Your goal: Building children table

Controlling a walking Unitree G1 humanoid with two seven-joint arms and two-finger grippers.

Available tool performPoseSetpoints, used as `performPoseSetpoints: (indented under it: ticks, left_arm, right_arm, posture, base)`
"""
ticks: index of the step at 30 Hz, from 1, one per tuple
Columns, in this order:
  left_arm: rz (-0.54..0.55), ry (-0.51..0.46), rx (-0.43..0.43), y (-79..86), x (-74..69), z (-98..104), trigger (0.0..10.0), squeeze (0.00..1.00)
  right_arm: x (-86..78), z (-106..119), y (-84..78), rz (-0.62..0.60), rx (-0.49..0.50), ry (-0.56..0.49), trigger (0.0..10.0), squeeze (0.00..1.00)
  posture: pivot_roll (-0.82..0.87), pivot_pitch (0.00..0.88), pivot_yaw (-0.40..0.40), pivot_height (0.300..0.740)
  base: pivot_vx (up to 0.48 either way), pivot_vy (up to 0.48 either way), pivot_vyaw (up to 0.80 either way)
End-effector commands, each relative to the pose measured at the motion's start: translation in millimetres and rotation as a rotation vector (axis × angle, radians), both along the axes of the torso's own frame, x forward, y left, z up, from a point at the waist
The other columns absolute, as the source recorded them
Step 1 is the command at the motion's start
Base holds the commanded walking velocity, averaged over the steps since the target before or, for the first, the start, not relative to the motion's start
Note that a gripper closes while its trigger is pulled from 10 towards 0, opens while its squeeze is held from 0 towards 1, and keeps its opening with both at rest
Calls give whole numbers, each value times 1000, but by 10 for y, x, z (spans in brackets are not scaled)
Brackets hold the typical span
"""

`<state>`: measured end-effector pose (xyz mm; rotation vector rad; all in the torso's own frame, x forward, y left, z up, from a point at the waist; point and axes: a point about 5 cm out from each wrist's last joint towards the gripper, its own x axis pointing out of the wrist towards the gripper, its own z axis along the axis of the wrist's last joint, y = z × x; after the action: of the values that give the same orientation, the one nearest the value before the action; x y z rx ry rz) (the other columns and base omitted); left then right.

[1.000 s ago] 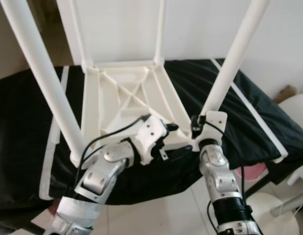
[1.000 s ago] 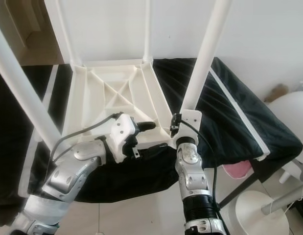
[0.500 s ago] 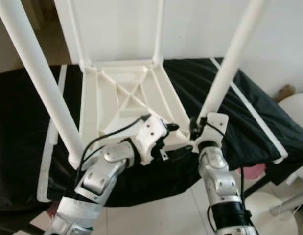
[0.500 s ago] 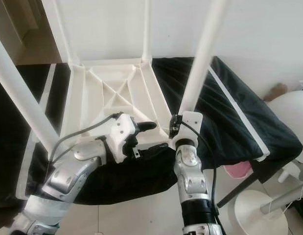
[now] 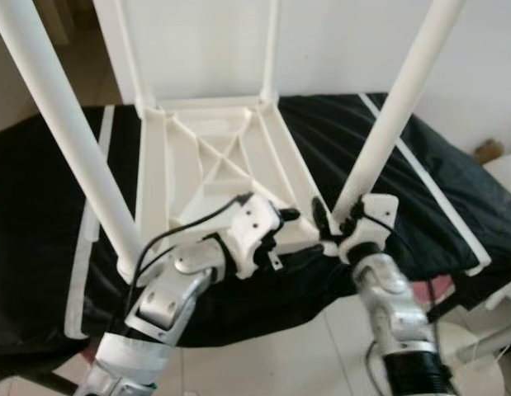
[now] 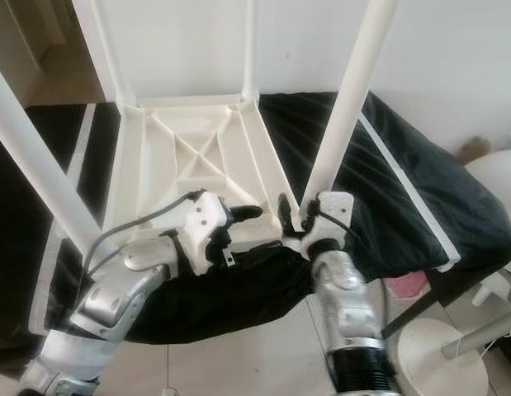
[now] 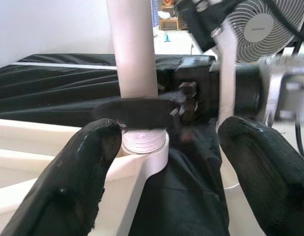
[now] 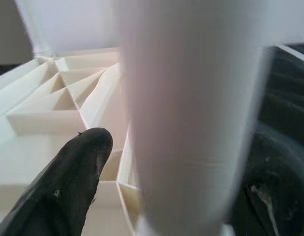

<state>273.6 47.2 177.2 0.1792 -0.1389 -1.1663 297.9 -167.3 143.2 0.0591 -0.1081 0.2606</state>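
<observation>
a white plastic children's table [image 5: 214, 165] lies upside down on a black sheet [image 5: 40, 214] spread over a table, its legs pointing up, as the robot works on the near right leg [image 5: 387, 124]. the right gripper [image 6: 295, 216] sits at the foot of that leg with its fingers [image 8: 68, 182] either side of the tube, open around it just above the corner socket [image 7: 144, 147]. the left gripper [image 7: 161, 147] faces the same joint from beside it, fingers spread and touching nothing firmly. to seat the leg well, it likely needs to stay in line with the socket while it is turned or pressed down, with the other gripper steadying the table's rim so the light frame does not slide on the cloth. the legs are smooth, round, matte tubes; the underside is a stiff grid of moulded ribs with a diagonal cross; the sheet is soft, wrinkled and faintly glossy. a fan [image 7: 260, 29] stands behind.
</observation>
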Motion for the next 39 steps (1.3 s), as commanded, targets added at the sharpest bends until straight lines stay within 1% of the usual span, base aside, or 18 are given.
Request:
performPoseSetpoints:
  ticks: [1,3,7,9,10,11,13,15,16,21,22,23,24,25,34,36,38,39]
  left_arm:
    - [-16,-7,18,-13,-25,-9,10000,0]
    - [-16,-7,21,-9,-23,-11,10000,0]
    - [-14,-8,21,-3,-17,-3,10000,0]
    - [-11,-9,19,11,-7,12,10000,0]
    - [-11,-9,19,11,-7,12,10000,0]
    - [-10,-10,21,16,-2,17,10000,0]
    - [-12,-12,23,15,1,20,10000,0]
    - [-13,-17,22,5,14,42,10000,0]
    - [-13,-17,22,5,14,42,10000,0]
    - [-11,-23,24,13,19,67,10000,0]
    - [-10,-23,25,22,17,68,10000,0]
    - [-9,-23,26,27,15,68,10000,0]
    - [-6,-24,28,41,10,71,10000,0]
    - [-4,-23,28,47,9,71,10000,0]
    - [9,-18,30,62,24,55,10000,0]
    - [9,-17,31,58,29,52,10000,0]
    - [13,-17,38,65,37,41,10000,0]
    - [17,-17,42,70,42,34,10000,0]
  right_arm:
    - [11,-9,11,119,-34,-7,10000,0]
    - [41,-3,-4,187,-68,2,10000,0]
    - [82,7,-37,227,-107,7,10000,0]
    - [149,29,-82,275,-169,9,10000,0]
    - [149,29,-82,275,-169,9,10000,0]
    - [219,33,-103,333,-239,16,10000,0]
    - [251,27,-92,359,-253,26,10000,0]
    - [318,2,-57,400,-292,54,10000,0]
    - [318,2,-57,400,-292,54,10000,0]
    - [384,-63,17,451,-364,71,10000,0]
    - [377,-90,25,460,-367,81,9373,0]
    - [374,-109,28,469,-370,87,9373,0]
    - [367,-140,22,473,-360,101,2549,0]
    - [365,-148,17,472,-359,102,0,0]
    - [348,-262,-68,459,-357,146,0,0]
    - [351,-296,-93,443,-384,154,0,0]
    - [359,-309,-108,416,-380,160,0,0]
    - [365,-317,-117,391,-378,164,1529,0]
  posture:
    - [13,0,-38,740]
    - [16,0,-39,740]
    - [18,0,-40,740]
    - [18,0,-35,740]
    - [18,0,-35,740]
    - [17,0,-31,740]
    - [20,0,-28,740]
    - [26,0,-27,740]
    - [26,0,-27,740]
    - [40,0,-26,740]
    - [46,0,-25,740]
    - [46,0,-25,740]
    - [57,0,-27,740]
    - [57,0,-27,740]
    - [55,0,-24,740]
    - [52,0,-23,740]
    - [51,0,-22,740]
    - [51,0,-22,740]
  base:
    - [0,0,0]
    - [0,0,0]
    - [0,0,0]
    - [0,0,0]
    - [0,0,0]
    - [0,0,0]
    - [0,0,0]
    - [0,0,0]
    - [0,0,0]
    - [0,0,0]
    - [0,0,0]
    - [0,0,0]
    - [0,0,0]
    - [0,0,0]
    - [0,0,0]
    - [0,0,0]
    - [0,0,0]
    - [0,0,0]
